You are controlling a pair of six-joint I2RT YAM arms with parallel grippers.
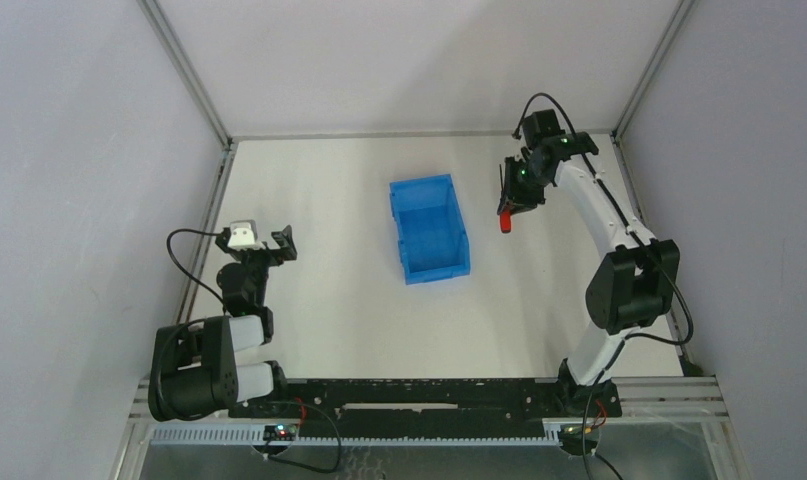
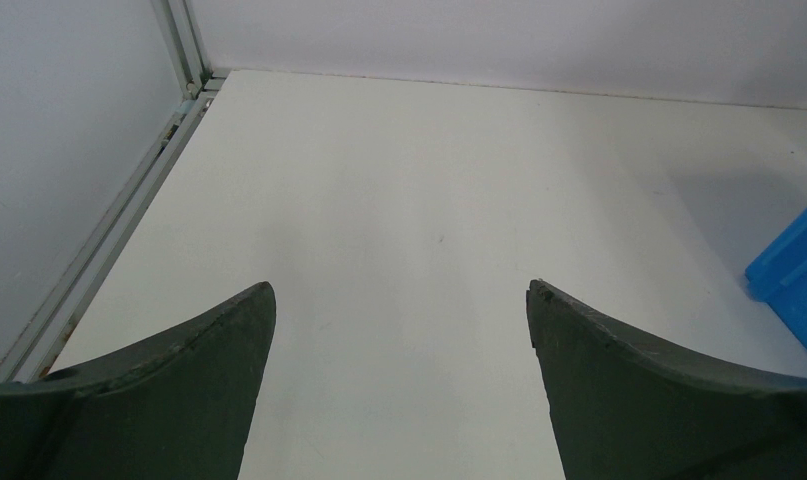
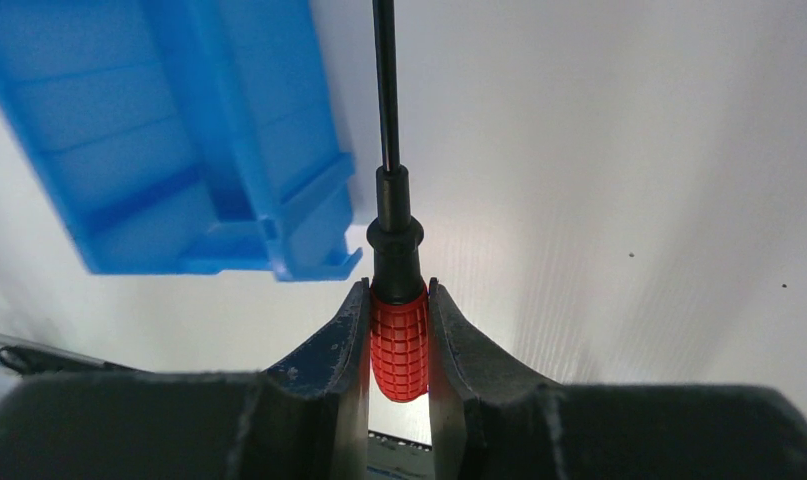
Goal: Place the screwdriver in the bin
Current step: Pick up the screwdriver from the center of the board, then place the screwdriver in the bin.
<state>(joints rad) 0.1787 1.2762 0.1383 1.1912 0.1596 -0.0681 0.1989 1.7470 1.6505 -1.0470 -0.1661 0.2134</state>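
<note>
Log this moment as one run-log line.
right jaws: shut on screwdriver handle | screwdriver: beside bin, not over it | bin: empty | left jaws: open, holding nothing

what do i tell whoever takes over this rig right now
Left gripper: open, empty, parked left of the bin.
Right gripper: shut on the red handle of the screwdriver, just right of the bin.
The bin looks empty.
Done: screwdriver grasped.
Left to do: carry it over the bin and let go.
</note>
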